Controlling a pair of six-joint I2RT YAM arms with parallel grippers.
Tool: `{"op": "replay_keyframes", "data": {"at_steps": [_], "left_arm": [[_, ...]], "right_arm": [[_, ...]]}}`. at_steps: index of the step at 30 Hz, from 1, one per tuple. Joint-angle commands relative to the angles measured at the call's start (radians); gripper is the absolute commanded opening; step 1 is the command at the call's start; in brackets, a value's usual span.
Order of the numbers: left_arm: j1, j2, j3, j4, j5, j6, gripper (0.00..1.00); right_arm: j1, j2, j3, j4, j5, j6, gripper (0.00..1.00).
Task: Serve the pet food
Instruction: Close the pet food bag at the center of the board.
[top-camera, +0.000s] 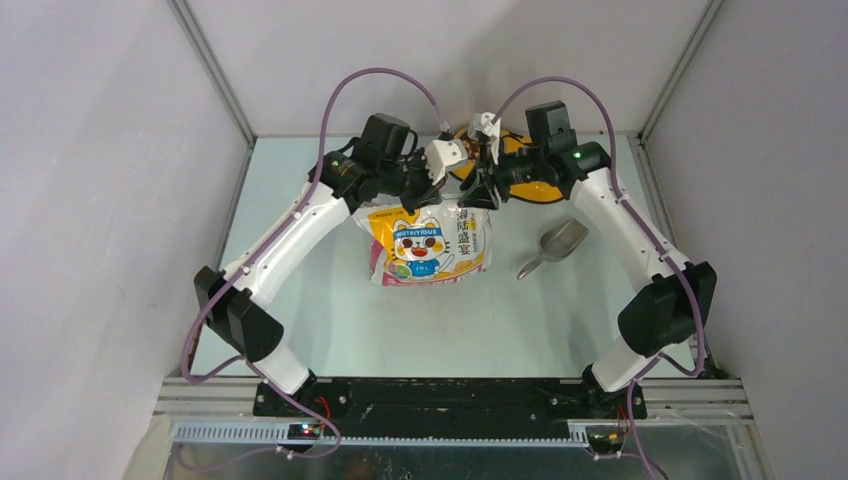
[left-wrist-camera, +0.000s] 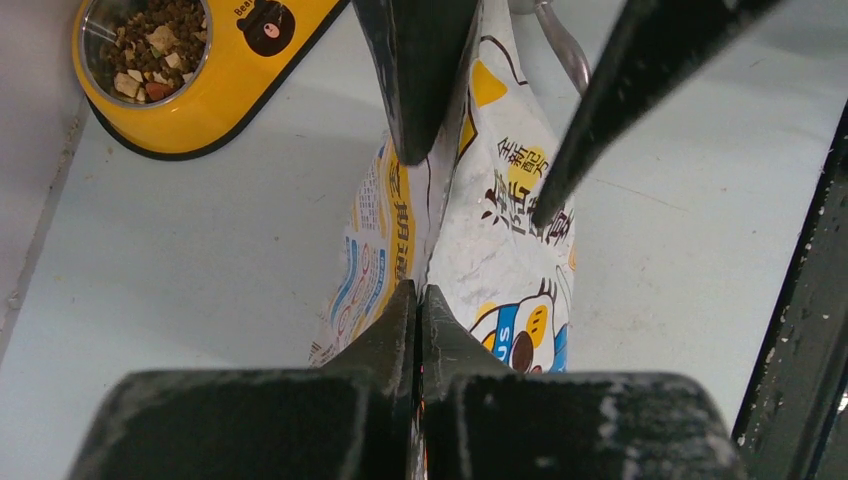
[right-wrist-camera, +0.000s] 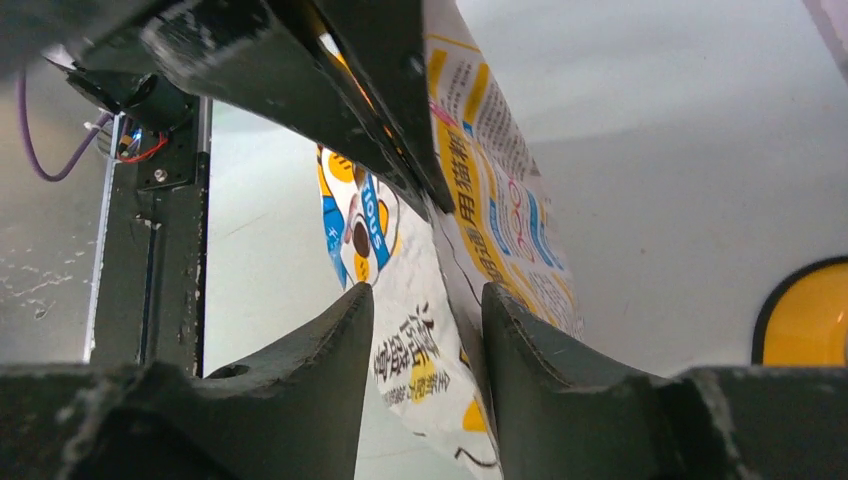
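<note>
I have the pet food bag (top-camera: 428, 245) held up by its top edge over the middle of the table (top-camera: 330, 320), a little toward the far edge, with its printed cat face turned to the near edge. My left claw (left-wrist-camera: 420, 300) is pressed together and pinches the film at the bag's top. My right claw (right-wrist-camera: 427, 300) stands spread just beside it. The bag's edge runs through its gap, but neither finger bears on it. The yellow feeder (left-wrist-camera: 235, 85) sits against the far edge behind the bag, and the one steel bowl I can see holds kibble (left-wrist-camera: 150, 45). The other bowl is out of sight, so I cannot say how full it is. Any kibble in the bag is hidden from me. The metal scoop (top-camera: 553, 245) lies flat toward the right edge, apart from both claws. I judge that I am at the bag-handling step, getting a second hold on the top so the mouth can be worked or the bag tipped. I cannot tell from here whether the mouth is open. The next move calls for closing the right claw squarely on the film close beside the left. The glossy bag looks slippery, so I want a firm pinch before any pull or tilt toward the feeder.
</note>
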Motion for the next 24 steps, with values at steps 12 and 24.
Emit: {"op": "replay_keyframes", "data": {"at_steps": [12,24], "left_arm": [[0.057,-0.03,0.002,0.082,0.074,-0.094,0.0],[0.065,-0.024,0.003,0.081,0.091,-0.106,0.0]], "right_arm": [[0.03,0.018,-0.009,0.123,-0.024,-0.01,0.03],[0.014,-0.012,-0.014,0.109,-0.015,-0.054,0.47]]}}
